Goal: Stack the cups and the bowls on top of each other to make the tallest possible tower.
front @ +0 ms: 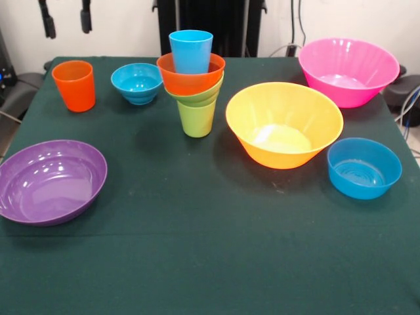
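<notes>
The tool [65,18] showed only as two dark tips at the top edge, above the far left corner of the counter [210,262]; they hung apart with nothing between them, so it stood open and empty.

The tower [192,82] stood near the middle of the far edge. A lime green cup [196,119] formed its base, a small green bowl [200,97] sat on that cup, an orange bowl [190,80] rested in the green one, and a light blue cup [191,50] stood upright in the orange bowl.

An orange cup [74,85] stood alone by the far left corner, with a small blue bowl [136,83] just beside it toward the tower. A purple bowl [51,181] lay at the left edge. A yellow-orange bowl [284,123] sat near the tower on its other side, a pink bowl [348,71] by the far right corner, and a second blue bowl [363,167] near the right edge.
</notes>
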Robot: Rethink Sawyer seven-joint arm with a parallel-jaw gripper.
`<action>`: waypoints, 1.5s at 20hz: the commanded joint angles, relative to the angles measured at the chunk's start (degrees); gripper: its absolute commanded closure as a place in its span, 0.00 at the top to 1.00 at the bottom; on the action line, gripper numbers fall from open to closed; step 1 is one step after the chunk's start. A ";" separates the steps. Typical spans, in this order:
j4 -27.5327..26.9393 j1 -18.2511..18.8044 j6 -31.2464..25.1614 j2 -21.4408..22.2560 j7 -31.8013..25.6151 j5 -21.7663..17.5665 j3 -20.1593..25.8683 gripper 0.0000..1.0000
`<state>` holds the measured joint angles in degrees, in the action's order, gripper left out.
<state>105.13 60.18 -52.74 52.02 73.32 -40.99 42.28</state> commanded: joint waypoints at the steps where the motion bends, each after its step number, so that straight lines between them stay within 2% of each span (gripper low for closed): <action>1: 7.25 -2.90 3.31 1.45 -7.45 -0.19 3.58 1.00; 6: 8.61 -4.39 4.37 1.91 -2.73 0.47 3.05 1.00; 12: 8.31 -5.11 3.73 1.13 -2.21 1.51 2.48 1.00; 20: 6.23 -6.26 3.02 -2.07 -0.47 1.29 0.07 1.00; 30: 9.32 -3.87 7.34 -0.83 -0.46 1.32 0.62 1.00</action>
<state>110.74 56.98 -50.23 53.66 73.32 -38.81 43.38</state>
